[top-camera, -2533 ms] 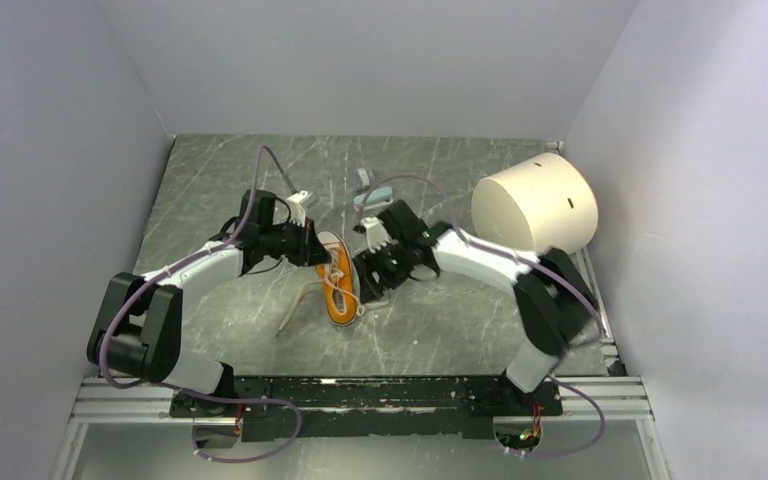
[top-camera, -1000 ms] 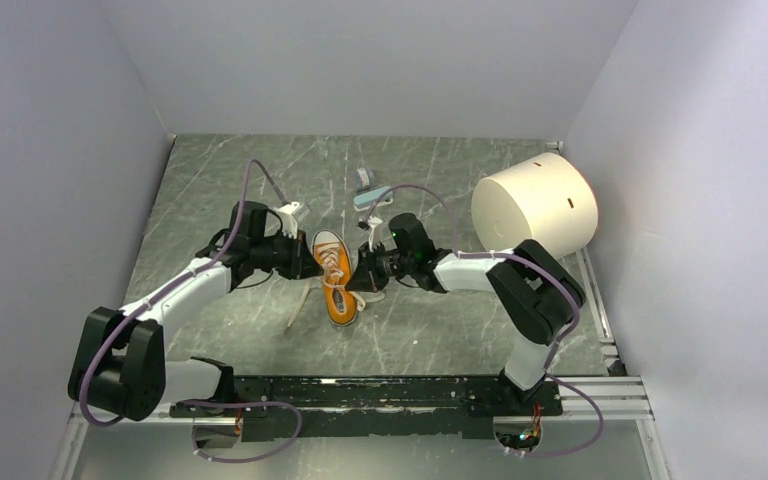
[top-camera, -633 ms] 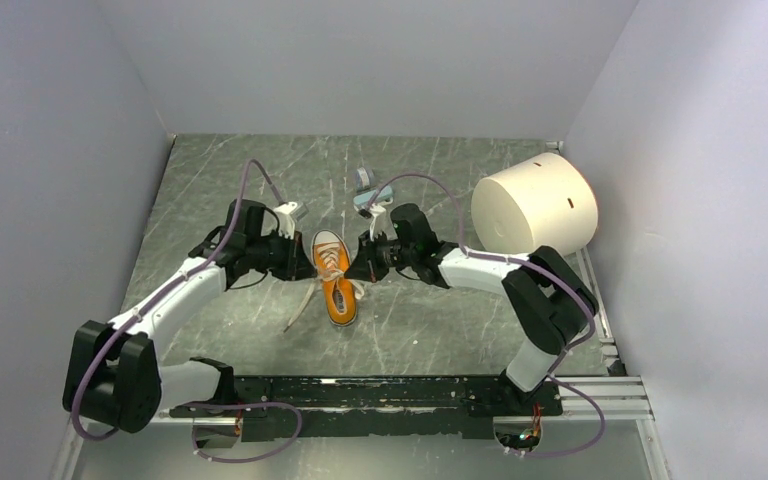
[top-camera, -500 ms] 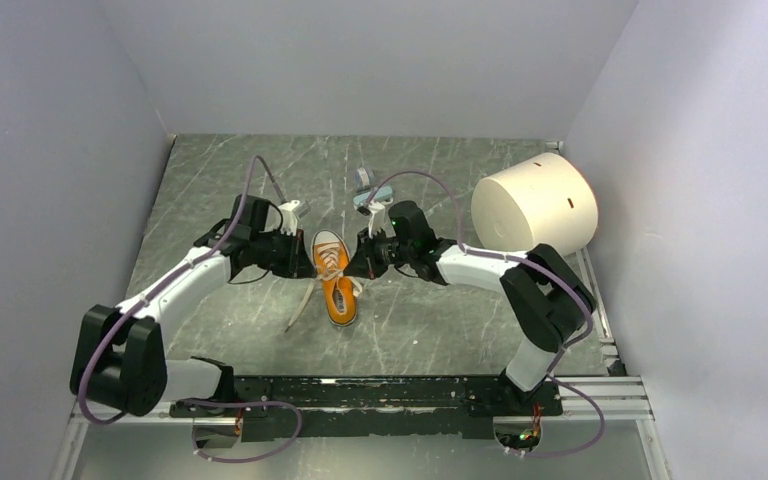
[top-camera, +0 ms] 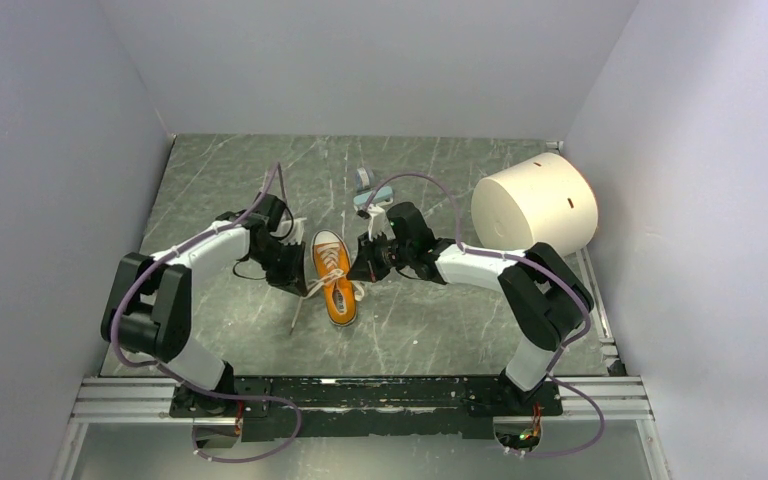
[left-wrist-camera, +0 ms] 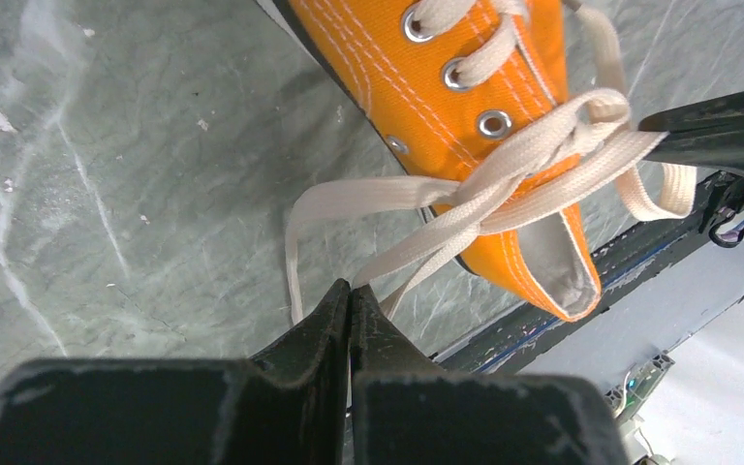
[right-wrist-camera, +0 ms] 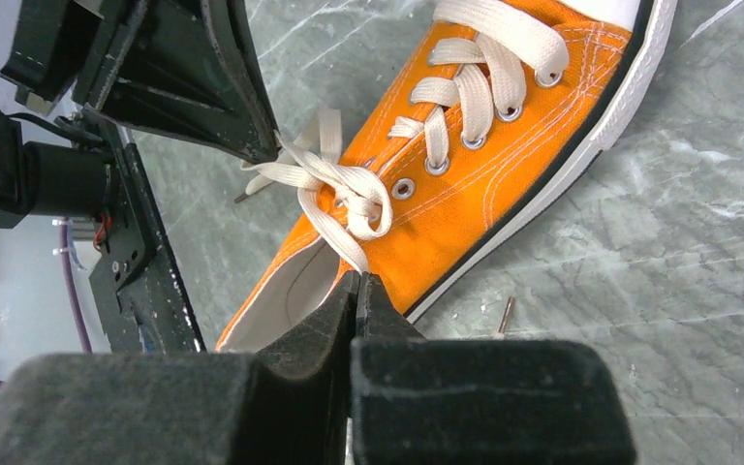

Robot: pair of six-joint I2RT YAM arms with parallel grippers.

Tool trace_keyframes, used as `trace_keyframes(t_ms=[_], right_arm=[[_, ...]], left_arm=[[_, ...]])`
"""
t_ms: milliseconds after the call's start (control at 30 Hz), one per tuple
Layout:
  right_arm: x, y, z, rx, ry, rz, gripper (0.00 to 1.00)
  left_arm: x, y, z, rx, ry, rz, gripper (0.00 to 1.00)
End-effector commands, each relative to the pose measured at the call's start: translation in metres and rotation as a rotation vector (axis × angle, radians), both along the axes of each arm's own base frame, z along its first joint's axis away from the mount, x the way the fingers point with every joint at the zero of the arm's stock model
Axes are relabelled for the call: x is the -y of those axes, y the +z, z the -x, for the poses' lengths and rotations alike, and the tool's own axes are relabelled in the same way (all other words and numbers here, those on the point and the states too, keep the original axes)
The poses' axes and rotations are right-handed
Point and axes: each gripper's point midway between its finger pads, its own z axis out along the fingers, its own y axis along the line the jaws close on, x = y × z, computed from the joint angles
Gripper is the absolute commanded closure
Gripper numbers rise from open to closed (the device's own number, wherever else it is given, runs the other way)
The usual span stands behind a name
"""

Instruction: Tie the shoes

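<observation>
Left gripper [left-wrist-camera: 350, 295] is pinching a strand of the cream-white laces [left-wrist-camera: 542, 155], with its jaws pressed fully together on it. Right gripper [right-wrist-camera: 356, 282] is likewise closed tight and is gripping a strand on the opposite side. Between the two, the strands are running taut into a bunched crossing [right-wrist-camera: 344, 194] just above the top eyelets, with one small loop standing out of it.

The orange canvas sneaker [top-camera: 337, 285] is sitting upright on its white sole near the middle of the table [top-camera: 440, 320]. Its white toe cap is pointing away from the arm bases and its open heel is facing them. The left gripper is working just beside its left flank and the right gripper just beside its right flank. One loose lace tail is trailing over the table surface to the left of the heel.

Well apart to the right, a large cream cylinder [top-camera: 535, 205] is lying on its side at the table edge. Beyond the toe cap, small blue-grey objects [top-camera: 365, 182] are lying on the marbled grey-green surface; their nature cannot be determined.
</observation>
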Motion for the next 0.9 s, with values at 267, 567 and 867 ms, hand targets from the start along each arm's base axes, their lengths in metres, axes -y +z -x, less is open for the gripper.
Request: trace_keyframes(t_ms=[267,567,867], right_arm=[[0.005,-0.01,0.004,-0.004,0.023,0.02,1.0],[0.004,-0.007,0.006,-0.002,0.048,0.021,1.0],[0.004,-0.004,0.004,0.003,0.041,0.015,1.0]], left_arm=[[-0.009,0.002,-0.004,0.029,0.028,-0.048,0.77],[-0.017,0.081,-0.056,0.421,0.045,-0.061,0.44],[0.049,0.086,-0.064,0.439,-0.196,0.236,0.57]])
